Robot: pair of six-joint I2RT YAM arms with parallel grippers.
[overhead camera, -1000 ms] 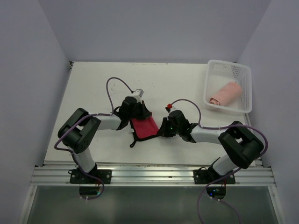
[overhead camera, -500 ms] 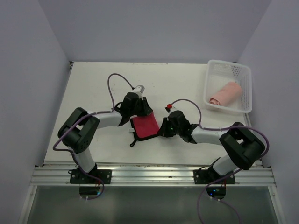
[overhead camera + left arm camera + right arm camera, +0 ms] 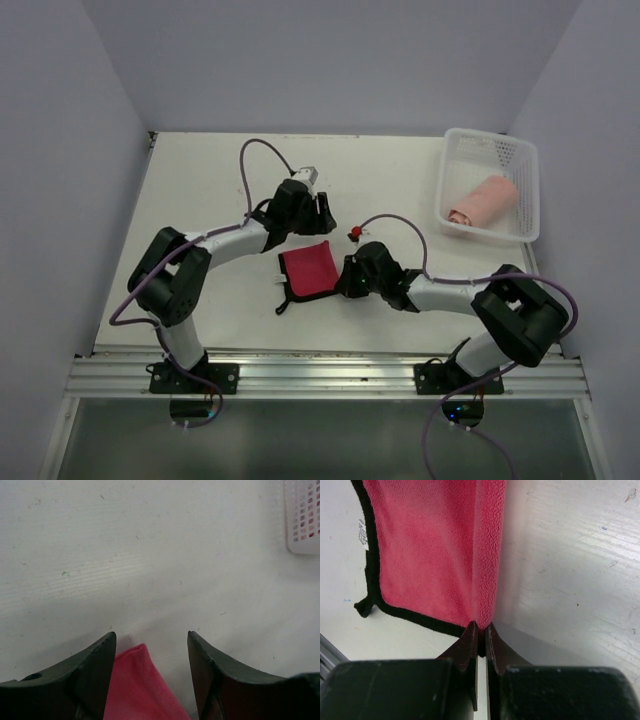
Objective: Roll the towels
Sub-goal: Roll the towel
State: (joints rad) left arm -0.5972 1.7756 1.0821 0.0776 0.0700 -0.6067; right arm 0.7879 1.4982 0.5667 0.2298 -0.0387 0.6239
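Note:
The red cloth with dark trim (image 3: 308, 268) lies folded flat between the two arms, and its small white tag (image 3: 361, 532) shows at the left edge. My right gripper (image 3: 345, 280) is shut on the cloth's near right corner (image 3: 480, 626), pinching the folded edge of the red cloth (image 3: 430, 555). My left gripper (image 3: 325, 215) stands open just beyond the cloth's far edge. A corner of the red cloth (image 3: 135, 685) lies loose below its open fingers (image 3: 150, 635). The salmon-pink towel (image 3: 485, 200) lies rolled in the basket.
The white perforated basket (image 3: 522, 160) stands at the back right, and its corner shows in the left wrist view (image 3: 302, 515). Purple cables loop above both arms. Grey walls close in the table on three sides.
My left gripper has opened, let go of the red cloth and moved up and back. The cloth has settled flatter. The right gripper has stayed shut on its corner.

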